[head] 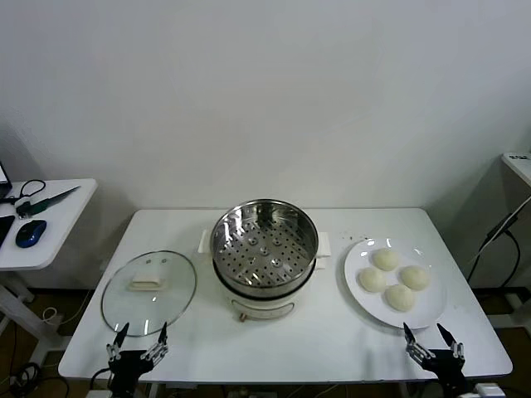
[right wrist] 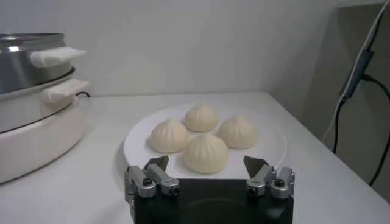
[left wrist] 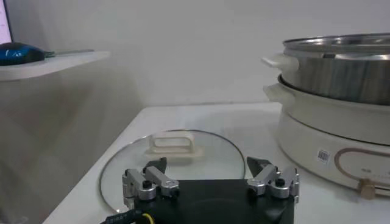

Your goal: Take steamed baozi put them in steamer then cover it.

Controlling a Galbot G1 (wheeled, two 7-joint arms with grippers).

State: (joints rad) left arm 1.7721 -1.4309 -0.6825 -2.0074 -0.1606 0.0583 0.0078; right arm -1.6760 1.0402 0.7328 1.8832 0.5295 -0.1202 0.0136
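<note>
Several cream-white steamed baozi (head: 396, 280) (right wrist: 206, 152) lie on a white plate (head: 433, 313) (right wrist: 272, 142) at the table's right. In the middle stands the steamer (head: 265, 241) (left wrist: 341, 68) (right wrist: 24, 61), a shiny perforated basket on a cream pot base, with nothing inside. The cover (head: 149, 290) (left wrist: 173, 152), clear glass with a cream handle, lies flat on the left. My left gripper (head: 139, 341) (left wrist: 208, 166) hangs open at the front edge, just short of the cover. My right gripper (head: 433, 338) (right wrist: 206, 164) is open at the front edge, just before the plate.
A white side table (head: 46, 217) at the far left carries a blue mouse (head: 30, 233) (left wrist: 19, 53) and cables. A black cable (head: 498, 232) (right wrist: 356, 79) hangs beside the table's right end. The wall stands close behind the table.
</note>
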